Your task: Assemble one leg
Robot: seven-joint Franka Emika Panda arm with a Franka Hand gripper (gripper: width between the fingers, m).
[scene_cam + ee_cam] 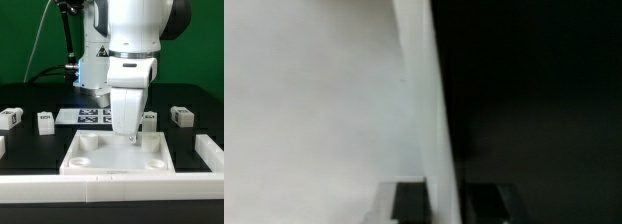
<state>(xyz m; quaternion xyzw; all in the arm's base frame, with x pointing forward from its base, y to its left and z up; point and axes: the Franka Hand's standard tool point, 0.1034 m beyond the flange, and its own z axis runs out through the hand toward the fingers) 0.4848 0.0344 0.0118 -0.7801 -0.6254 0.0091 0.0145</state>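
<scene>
Black tabletop (30, 142) is seen before a green backdrop. Toward the front a white tray (120, 160) with round corner sockets is laid, and the gripper (128, 132) is lowered at its 12 o'clock rim. The jaws are nearly clenched; a white surface (313, 100) against darkness is shown in the wrist view. One leg (150, 120) is laid on the table just beside the gripper, at its 3 o'clock. A second leg (45, 121) and a third leg (10, 117) are laid at the tray's 10 o'clock, and a fourth leg (181, 115) at its 2 o'clock.
</scene>
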